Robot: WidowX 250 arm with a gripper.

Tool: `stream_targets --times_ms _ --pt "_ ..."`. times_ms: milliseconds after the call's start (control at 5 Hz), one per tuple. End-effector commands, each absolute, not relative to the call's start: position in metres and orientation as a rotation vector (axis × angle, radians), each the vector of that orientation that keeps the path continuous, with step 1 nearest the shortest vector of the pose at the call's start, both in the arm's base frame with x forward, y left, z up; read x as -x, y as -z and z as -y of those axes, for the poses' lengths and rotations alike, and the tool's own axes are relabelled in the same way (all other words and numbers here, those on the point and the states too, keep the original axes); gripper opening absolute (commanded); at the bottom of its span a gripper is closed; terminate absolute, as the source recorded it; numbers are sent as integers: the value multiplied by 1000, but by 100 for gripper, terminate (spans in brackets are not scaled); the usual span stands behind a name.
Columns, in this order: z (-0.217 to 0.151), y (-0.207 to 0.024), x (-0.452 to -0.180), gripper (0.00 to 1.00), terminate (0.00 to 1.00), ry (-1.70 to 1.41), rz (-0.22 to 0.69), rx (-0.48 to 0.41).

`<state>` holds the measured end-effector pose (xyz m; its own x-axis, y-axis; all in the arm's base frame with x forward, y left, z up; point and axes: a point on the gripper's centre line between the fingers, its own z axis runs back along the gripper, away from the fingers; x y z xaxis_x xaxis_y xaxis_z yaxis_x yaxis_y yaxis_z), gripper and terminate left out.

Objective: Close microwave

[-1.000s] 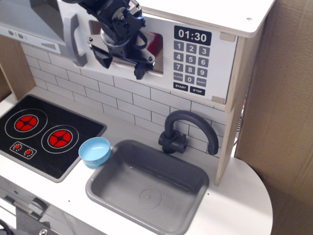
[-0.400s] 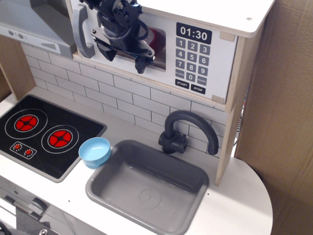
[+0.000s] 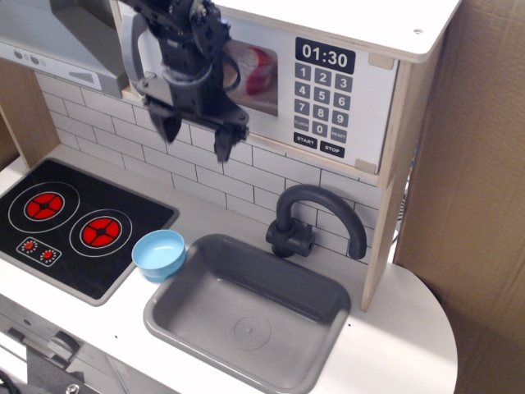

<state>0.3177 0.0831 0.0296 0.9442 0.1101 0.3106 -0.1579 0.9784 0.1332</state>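
Door swing is done. A second ago the microwave [image 3: 271, 78] door stood out at an angle with its grey bar handle [image 3: 134, 61] well forward and the gripper [image 3: 197, 135] pushing on the door face. At 0.4 s ago it was nearly flat. Now the door sits flush in the cabinet front, and the gripper has dropped lower and slightly left, off the window and down over the tile backsplash [image 3: 238, 176].

Judgement: task looks essentially complete; this reads as retreat, not push. I can't confirm the latch side is fully seated, since the arm covers the left part of the door.

Gripper state: fingers spread apart, nothing between them, pointing down.

Microwave: mounted top centre of the toy kitchen, under the white top shelf, above the backsplash. It has a white front and a clear window showing something red and white inside. The black keypad panel [image 3: 321, 98] on the right reads 01:30, with START/STOP under the digits. The vertical handle is at the left edge, partly behind the arm.

Below, unaffected: stovetop [image 3: 78, 226], blue bowl [image 3: 159, 254], grey sink [image 3: 250, 316], faucet [image 3: 316, 217].
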Motion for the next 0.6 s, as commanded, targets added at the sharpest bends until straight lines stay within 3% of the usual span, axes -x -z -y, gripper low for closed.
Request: stream_targets --times_ms 0,200,400 --pt "-67 -33 -301 100 0 -166 288 -65" --pt "-67 -33 -301 100 0 -166 288 -65" --pt "-67 -33 -301 100 100 -166 288 -65"
